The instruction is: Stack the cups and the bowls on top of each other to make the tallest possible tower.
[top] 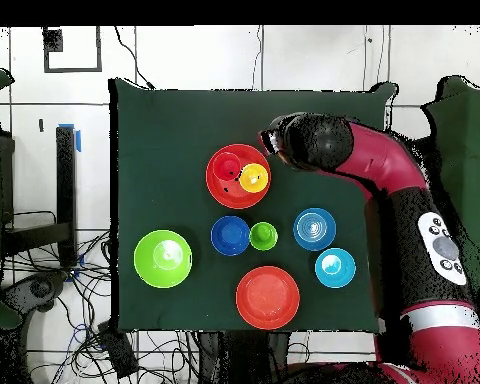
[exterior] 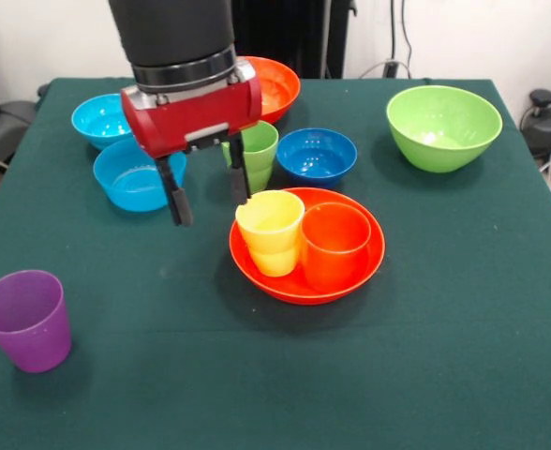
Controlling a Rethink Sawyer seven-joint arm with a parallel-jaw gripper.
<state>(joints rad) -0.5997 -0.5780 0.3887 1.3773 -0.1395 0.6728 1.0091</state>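
Front view: gripper (exterior: pixel 208 192) hanging empty with fingers spread, just beside yellow cup (exterior: pixel 271 232); yellow cup and orange cup (exterior: pixel 334 245) standing together in orange bowl (exterior: pixel 307 272); purple cup (exterior: pixel 26 319) well apart. Overhead view: gripper hidden under arm (top: pixel 364 160); orange bowl holding both cups.
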